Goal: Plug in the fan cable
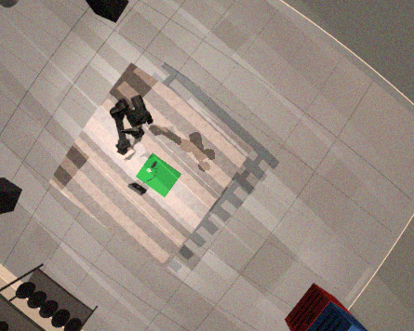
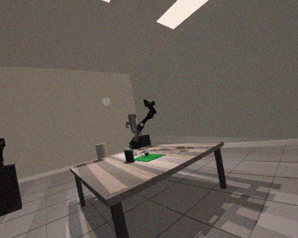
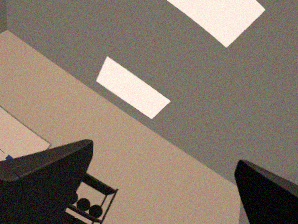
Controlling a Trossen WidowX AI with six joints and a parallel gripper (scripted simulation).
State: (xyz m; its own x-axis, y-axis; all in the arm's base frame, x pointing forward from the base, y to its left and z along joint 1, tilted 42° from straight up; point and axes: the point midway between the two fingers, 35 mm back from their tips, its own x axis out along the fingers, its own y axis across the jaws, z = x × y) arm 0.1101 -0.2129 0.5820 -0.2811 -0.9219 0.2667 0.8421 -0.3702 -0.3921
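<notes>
A green board (image 1: 166, 184) (image 2: 155, 158) lies on the table. A small dark piece (image 1: 153, 165) (image 2: 146, 154) stands on it, with a small white piece (image 1: 149, 170) beside it in the top view. A thin dark cable line curves across the green near them. Which piece is the plug, the fan or the four-pin header is too small to tell, and so is whether the plug sits in the header. My gripper (image 3: 166, 159) is open, with nothing between its fingers. It is raised high above the table, away from the board and pointing toward the wall and ceiling.
A black block (image 1: 137, 188) (image 2: 128, 156) stands on the table close beside the green board. Beyond the table are a pale cylinder (image 2: 101, 151), a grey arm (image 2: 132, 123) and a black pedestal with another arm (image 2: 5, 190). A rack with black round things (image 1: 48, 308) (image 3: 84, 204) stands farther off.
</notes>
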